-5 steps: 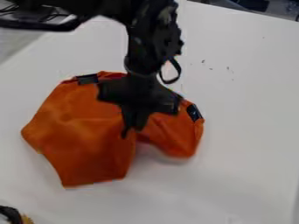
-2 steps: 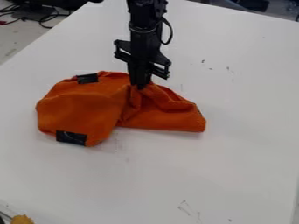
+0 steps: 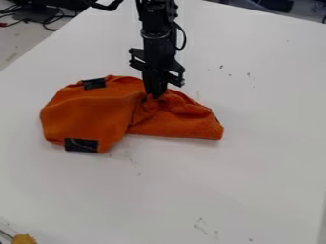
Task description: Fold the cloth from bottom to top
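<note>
The black gripper (image 3: 155, 94) hangs straight down at the upper middle of the view, its fingers shut on a bunched bit of the orange cloth (image 3: 89, 114) near the cloth's top edge. The cloth lies folded over itself and crumpled around the fingertips. One black patch marks its upper left edge and another its lower left edge. To the right the cloth tapers to a rounded corner, with a sliver of black at its edge.
The white table (image 3: 255, 143) surrounds the cloth. At the lower left corner is a yellow object (image 3: 24, 238) beside a thin dark rod. Cables (image 3: 51, 19) lie beyond the table at the top left.
The gripper has drawn back toward the top of the view, carrying the cloth's lower part up over the rest. Most recently it has sunk slightly, and the lower left patch has risen a little.
</note>
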Robot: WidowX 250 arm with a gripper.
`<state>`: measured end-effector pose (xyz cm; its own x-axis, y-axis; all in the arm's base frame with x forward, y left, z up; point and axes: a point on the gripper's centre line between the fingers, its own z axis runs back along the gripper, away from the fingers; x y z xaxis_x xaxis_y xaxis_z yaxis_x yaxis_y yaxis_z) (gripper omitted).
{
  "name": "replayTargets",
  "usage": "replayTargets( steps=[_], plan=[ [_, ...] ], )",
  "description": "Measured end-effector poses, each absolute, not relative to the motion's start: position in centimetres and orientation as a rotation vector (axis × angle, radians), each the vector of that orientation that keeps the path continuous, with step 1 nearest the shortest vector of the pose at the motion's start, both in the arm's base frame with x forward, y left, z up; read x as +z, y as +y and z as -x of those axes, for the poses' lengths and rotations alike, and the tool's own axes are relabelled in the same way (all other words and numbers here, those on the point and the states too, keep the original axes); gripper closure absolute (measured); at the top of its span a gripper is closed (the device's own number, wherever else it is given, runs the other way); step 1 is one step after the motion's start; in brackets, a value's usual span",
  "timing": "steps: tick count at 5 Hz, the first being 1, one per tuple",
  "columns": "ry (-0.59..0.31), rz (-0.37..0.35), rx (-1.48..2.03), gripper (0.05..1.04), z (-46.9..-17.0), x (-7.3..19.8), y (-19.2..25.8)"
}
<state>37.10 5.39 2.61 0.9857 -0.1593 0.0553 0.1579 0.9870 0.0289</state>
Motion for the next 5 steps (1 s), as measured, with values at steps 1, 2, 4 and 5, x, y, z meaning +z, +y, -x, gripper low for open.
replayTargets(
  steps=[1, 2, 4, 5],
  plan=[
    [-0.069, -0.03, -0.133, 0.82, -36.8, 2.0, 5.5],
    [-0.07, -0.05, -0.12, 0.546, -36.1, 2.3, 5.7],
    [-0.23, -0.168, -0.071, 0.071, -36.6, 7.3, 4.9],
    [-0.264, -0.187, -0.038, 0.075, -36.7, 9.5, 3.9]
  ],
)
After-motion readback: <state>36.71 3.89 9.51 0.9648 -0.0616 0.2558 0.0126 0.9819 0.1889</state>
